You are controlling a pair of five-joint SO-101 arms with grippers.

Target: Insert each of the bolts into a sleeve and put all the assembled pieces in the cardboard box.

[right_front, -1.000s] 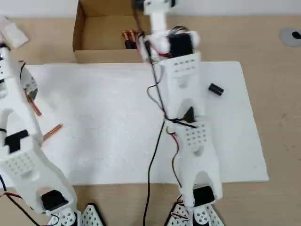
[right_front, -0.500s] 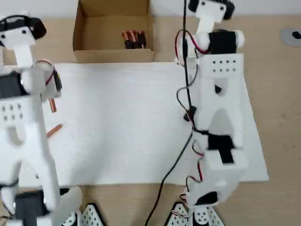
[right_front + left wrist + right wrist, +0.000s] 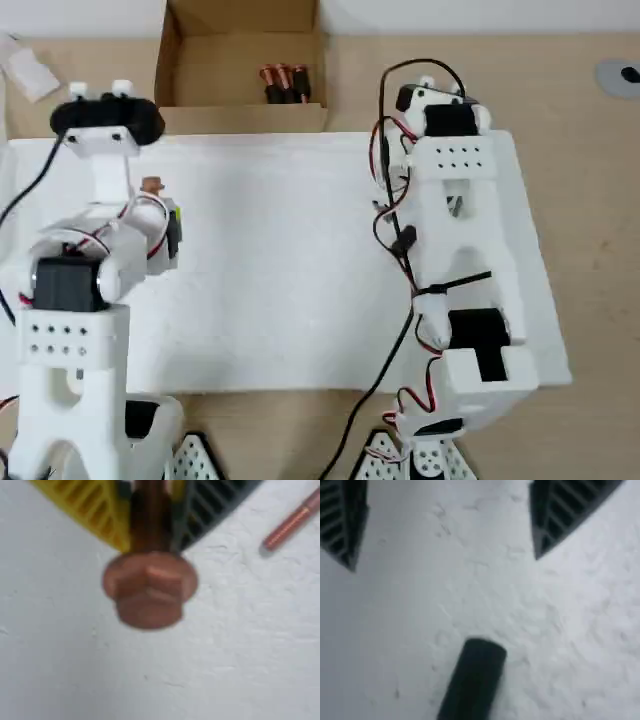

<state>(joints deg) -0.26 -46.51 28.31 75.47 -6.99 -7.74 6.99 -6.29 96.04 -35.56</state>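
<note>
My left gripper (image 3: 150, 530) is shut on a copper bolt (image 3: 150, 590), whose hexagonal head points at the camera between the yellow and black fingers (image 3: 90, 505). In the high view that bolt (image 3: 152, 185) hangs over the left part of the white foam mat (image 3: 280, 260). A second bolt (image 3: 295, 520) lies loose on the foam nearby. My right gripper (image 3: 445, 530) is open just above the mat, and a black sleeve (image 3: 472, 680) lies on the foam short of its fingers. The cardboard box (image 3: 175, 70) at the back holds assembled pieces (image 3: 283, 82).
The right arm (image 3: 455, 170) stretches over the mat's right side with loose cables (image 3: 395, 230) beside it. A white object (image 3: 30, 70) lies at the back left and a grey disc (image 3: 620, 75) at the back right, both off the mat.
The left arm has swung in over the mat, carrying a bolt. The right arm has drawn back from the box and come down over the black sleeve on the right.
</note>
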